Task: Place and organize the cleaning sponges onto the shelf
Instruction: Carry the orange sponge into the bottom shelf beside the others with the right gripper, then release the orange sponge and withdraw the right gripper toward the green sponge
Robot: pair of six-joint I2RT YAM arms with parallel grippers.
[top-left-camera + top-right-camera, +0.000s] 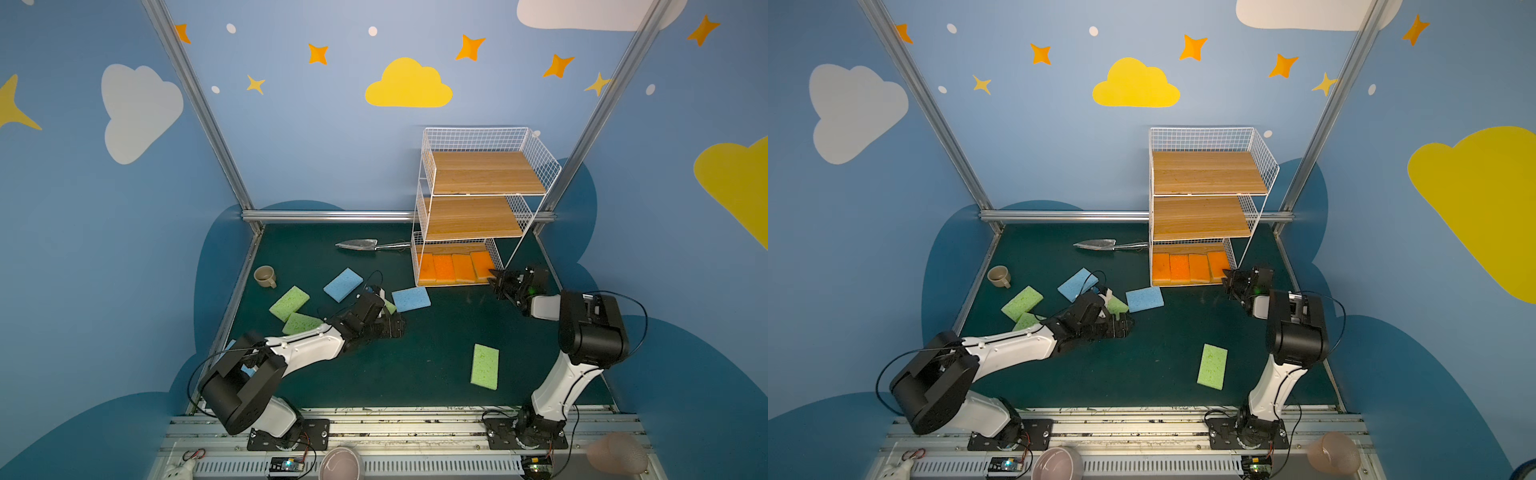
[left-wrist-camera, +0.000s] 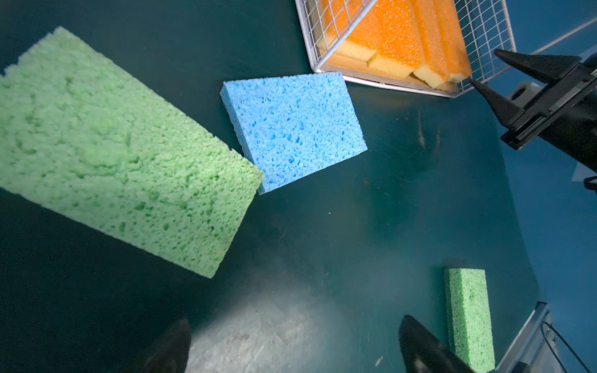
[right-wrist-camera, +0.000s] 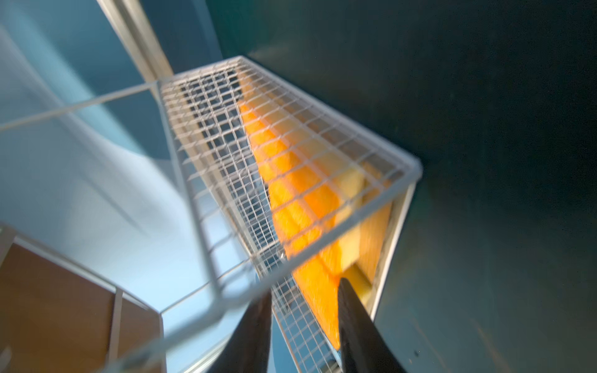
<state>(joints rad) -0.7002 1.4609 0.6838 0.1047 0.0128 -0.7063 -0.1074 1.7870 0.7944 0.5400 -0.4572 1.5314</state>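
Observation:
Several orange sponges [image 1: 455, 268] lie side by side on the lowest tier of the white wire shelf [image 1: 484, 172]; its upper boards are bare. My right gripper [image 1: 491, 277] is open at that tier's front right corner, its fingers [image 3: 352, 310] astride the mesh side wall, beside the end sponge [image 3: 310, 284]. Blue sponges [image 1: 343, 284] [image 1: 411, 299] and green ones [image 1: 289, 303] [image 1: 485, 365] lie on the mat. My left gripper [image 2: 294, 323] hovers open and empty over bare mat next to a green sponge [image 2: 122, 155] and a blue one [image 2: 294, 129].
A metal trowel [image 1: 357, 245] lies left of the shelf base, and a beige cup [image 1: 264, 276] stands near the left edge. A pink bowl [image 1: 341, 463] and a pink cup [image 1: 617, 453] sit past the front rail. Aluminium posts [image 1: 199, 108] frame the back corners.

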